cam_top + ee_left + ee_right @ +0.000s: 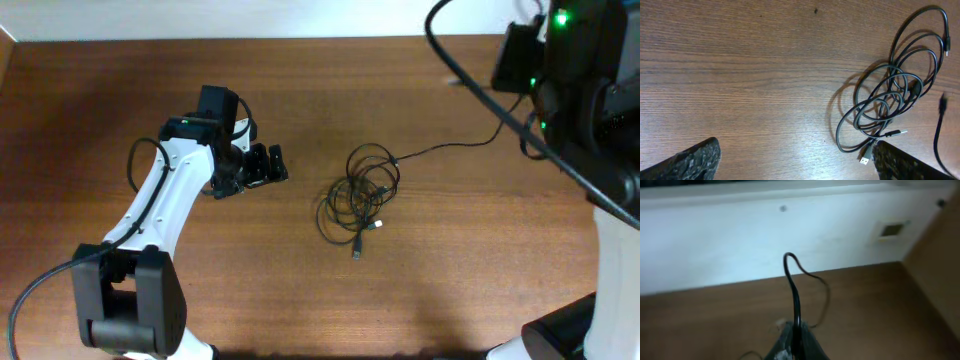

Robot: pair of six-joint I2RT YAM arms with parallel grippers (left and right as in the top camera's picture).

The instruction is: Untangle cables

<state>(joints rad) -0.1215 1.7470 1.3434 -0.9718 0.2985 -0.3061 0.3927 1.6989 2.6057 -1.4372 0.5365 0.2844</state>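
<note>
where they lie, the cables (358, 195) form one loose tangled coil.

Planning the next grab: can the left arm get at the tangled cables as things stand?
Probably yes. The left gripper is open, with only bare table between it and the cables. The right gripper is shut on one strand, leading off the far side.

You can read no text, label or number in any view; the wall plate (891, 229) at 1 o'clock is blurred.
</note>
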